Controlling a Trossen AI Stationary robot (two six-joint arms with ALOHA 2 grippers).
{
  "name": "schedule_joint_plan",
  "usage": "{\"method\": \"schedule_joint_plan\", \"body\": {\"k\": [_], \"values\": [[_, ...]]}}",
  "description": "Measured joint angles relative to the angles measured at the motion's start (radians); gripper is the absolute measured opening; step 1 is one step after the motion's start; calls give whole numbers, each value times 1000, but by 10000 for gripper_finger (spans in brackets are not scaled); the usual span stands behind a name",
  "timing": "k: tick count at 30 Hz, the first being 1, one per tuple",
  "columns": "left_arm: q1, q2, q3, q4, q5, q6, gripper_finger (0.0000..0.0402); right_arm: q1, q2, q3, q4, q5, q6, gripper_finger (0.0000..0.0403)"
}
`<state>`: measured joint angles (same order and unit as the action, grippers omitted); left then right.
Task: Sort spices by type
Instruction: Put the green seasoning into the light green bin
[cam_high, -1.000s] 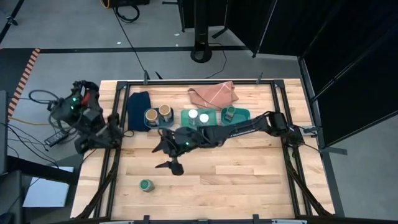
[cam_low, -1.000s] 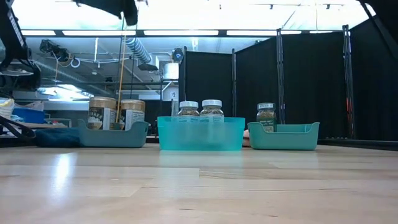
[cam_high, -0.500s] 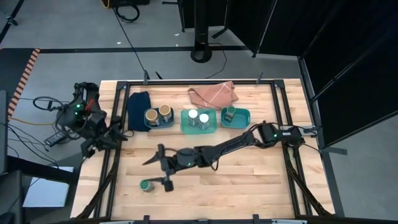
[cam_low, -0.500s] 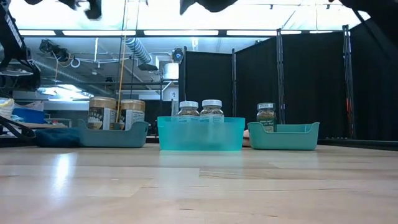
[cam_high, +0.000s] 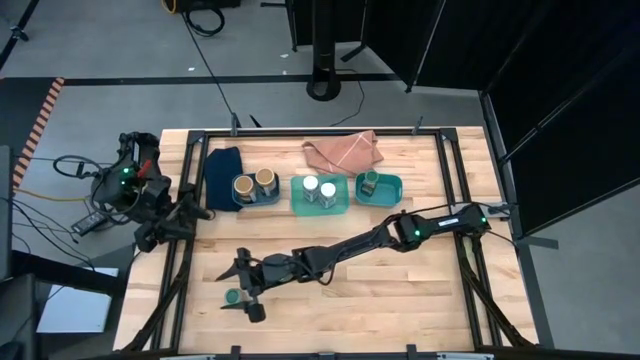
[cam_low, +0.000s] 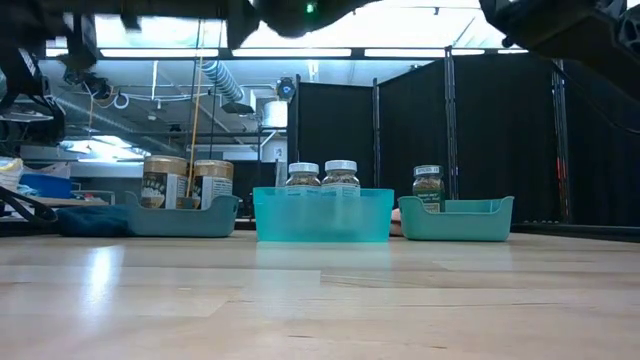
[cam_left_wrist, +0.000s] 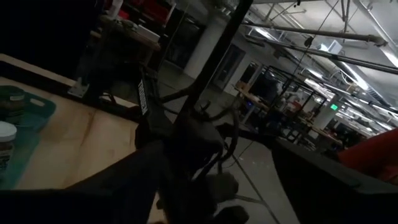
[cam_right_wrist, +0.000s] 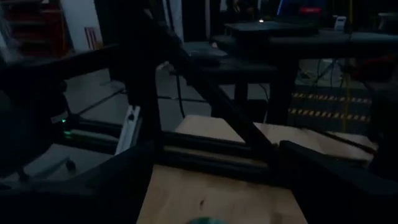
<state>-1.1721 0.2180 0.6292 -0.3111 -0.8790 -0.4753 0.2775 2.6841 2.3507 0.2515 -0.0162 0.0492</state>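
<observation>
A green-lidded jar (cam_high: 233, 297) stands alone on the table near its near left corner. My right gripper (cam_high: 247, 289) is open over it, with one finger on the jar's far side and one on its near side, touching nothing. The jar's lid (cam_right_wrist: 202, 220) shows at the edge of the right wrist view. Two tan-lidded jars (cam_high: 255, 183) stand in the left tray, two white-lidded jars (cam_high: 319, 188) in the middle tray (cam_high: 299, 205), and one green-lidded jar (cam_high: 370, 180) in the right tray (cam_high: 393, 187). My left gripper (cam_high: 190, 214) waits at the table's left edge.
A dark blue cloth (cam_high: 222, 165) lies left of the trays, and a pinkish-tan cloth (cam_high: 343, 151) lies behind them at the far edge. My right arm (cam_high: 400, 233) stretches slantwise across the table's middle. Bare wood lies toward the near right.
My right gripper has gone from the table's middle toward the near left corner, reaching the lone green-lidded jar. It has stayed open. The jars and trays have not moved.
</observation>
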Motion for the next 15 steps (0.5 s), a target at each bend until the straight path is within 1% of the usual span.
{"method": "schedule_joint_plan", "body": {"k": [4, 7, 11, 15], "values": [[0, 3, 0, -3, -1, 1, 337, 2, 0, -4, -75, 16, 1, 358], [0, 4, 0, -9, -4, 1, 353, 3, -1, -3, -115, 16, 1, 362], [0, 4, 0, -9, -11, 1, 361, 3, -1, -4, -117, 15, 1, 365], [0, 4, 0, -13, -14, 0, 363, 3, -2, -4, -127, -18, -1, 364]]}}
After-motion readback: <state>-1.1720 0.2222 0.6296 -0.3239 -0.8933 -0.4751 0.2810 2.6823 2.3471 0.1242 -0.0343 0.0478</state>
